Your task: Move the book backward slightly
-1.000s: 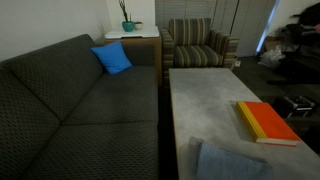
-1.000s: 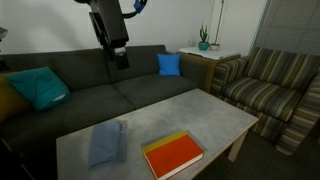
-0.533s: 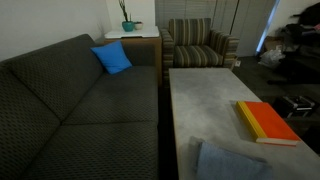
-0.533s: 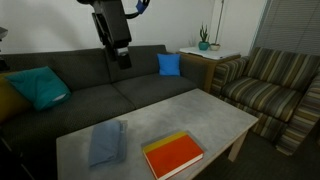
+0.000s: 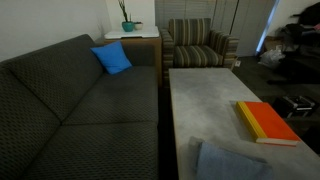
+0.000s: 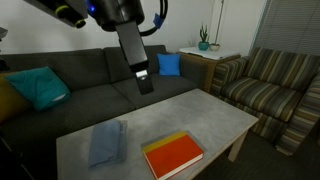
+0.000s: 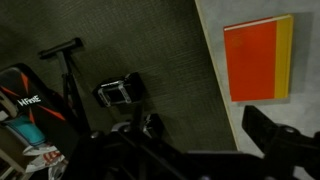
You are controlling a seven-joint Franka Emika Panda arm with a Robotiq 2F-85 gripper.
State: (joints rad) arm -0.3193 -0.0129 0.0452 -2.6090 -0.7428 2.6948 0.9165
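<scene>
Lower and nearer the table than before, the dark gripper hangs above the sofa, touching nothing; it is fully open. The thin, rectangular, orange-red book lies flat on the smooth grey table, beside a folded cloth.

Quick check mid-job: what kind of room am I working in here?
Most likely a living room or lounge. There is a long dark grey sofa, a striped armchair beside it, and a low grey coffee table in front of them, with the orange book lying on it.
</scene>
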